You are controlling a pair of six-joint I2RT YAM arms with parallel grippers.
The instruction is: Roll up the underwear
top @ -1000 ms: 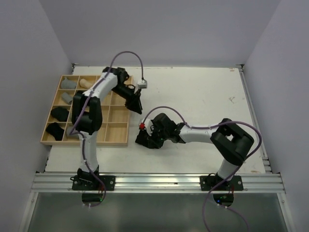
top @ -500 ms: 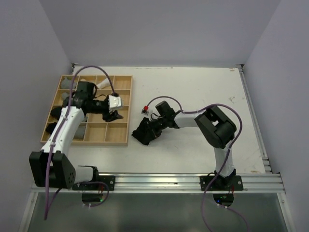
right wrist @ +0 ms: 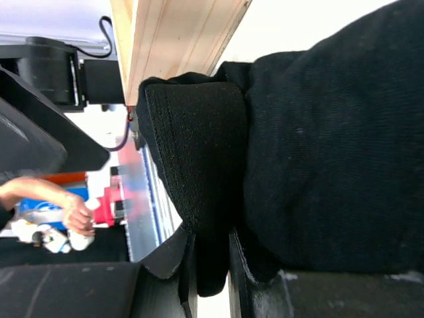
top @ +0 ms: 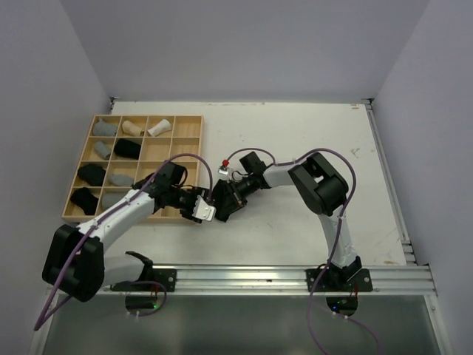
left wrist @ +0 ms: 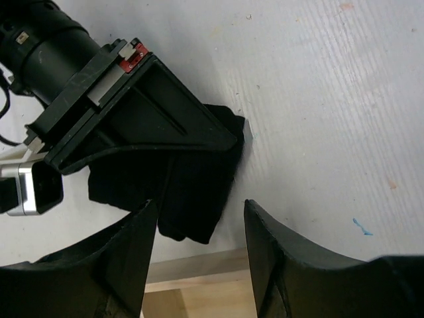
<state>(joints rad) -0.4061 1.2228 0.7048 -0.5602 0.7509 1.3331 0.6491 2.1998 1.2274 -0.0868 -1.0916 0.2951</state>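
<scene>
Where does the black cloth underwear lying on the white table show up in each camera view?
Top external: the black cloth underwear lies near the centre, just right of the wooden grid tray.
Left wrist: lower centre, above the tray's edge.
Right wrist: it fills the right side, with the tray at the top.
Shared landmark: the tray's light wooden edge.

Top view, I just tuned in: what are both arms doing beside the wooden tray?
The right hand is shut on a fold of the black underwear, which lies bunched on the table just off the right edge of the tray. The left hand is open right next to it, with the cloth just beyond its fingertips. This piece is not yet a tidy roll. Several rolled pieces sit in the tray's left compartments.
</scene>
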